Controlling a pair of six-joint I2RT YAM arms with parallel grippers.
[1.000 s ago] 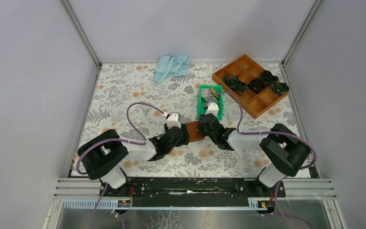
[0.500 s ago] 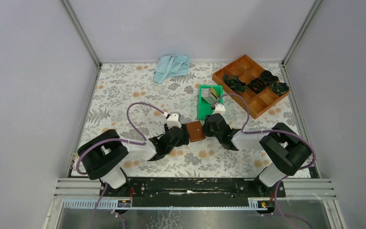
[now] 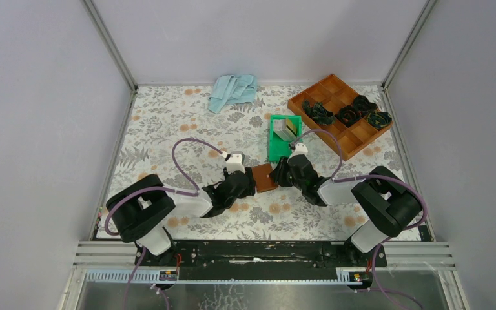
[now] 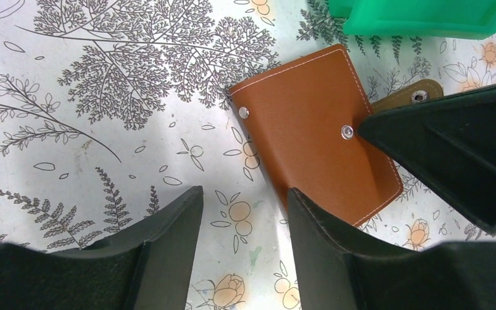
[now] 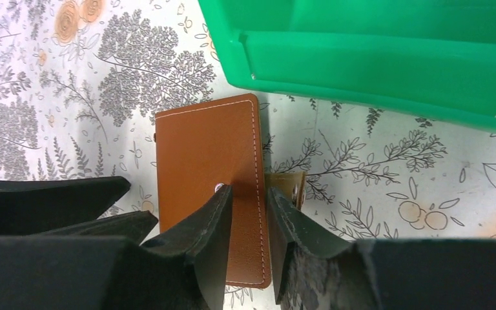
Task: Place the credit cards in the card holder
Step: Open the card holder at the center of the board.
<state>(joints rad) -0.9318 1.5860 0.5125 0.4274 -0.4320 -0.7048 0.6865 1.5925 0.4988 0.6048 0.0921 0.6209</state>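
the card holder (image 5: pixel 200 155) lies closed on the floral table (image 5: pixel 374 161), the right gripper (image 5: pixel 250 190) narrowly parted over its snap edge, the left gripper (image 4: pixel 245 194) open and empty at its corner.

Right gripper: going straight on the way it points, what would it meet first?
The card holder, probably: it lies right under the right gripper; the green bin comes only beyond it.

**Card holder** (image 4: pixel 310 129): tan-brown leather with pale stitching and silver snaps, between the black left tool (image 4: pixel 243 194) and the black right tool (image 5: pixel 248 190).
**Bin** (image 5: pixel 374 51), just beyond the right tool: bright green.
**Tabletop** (image 4: pixel 103 97): white, printed with grey branches and leaves and orange blossoms.
**Cloth** (image 3: pixel 232 89): light blue.
**Compartment tray** (image 3: pixel 328 87): orange-brown.
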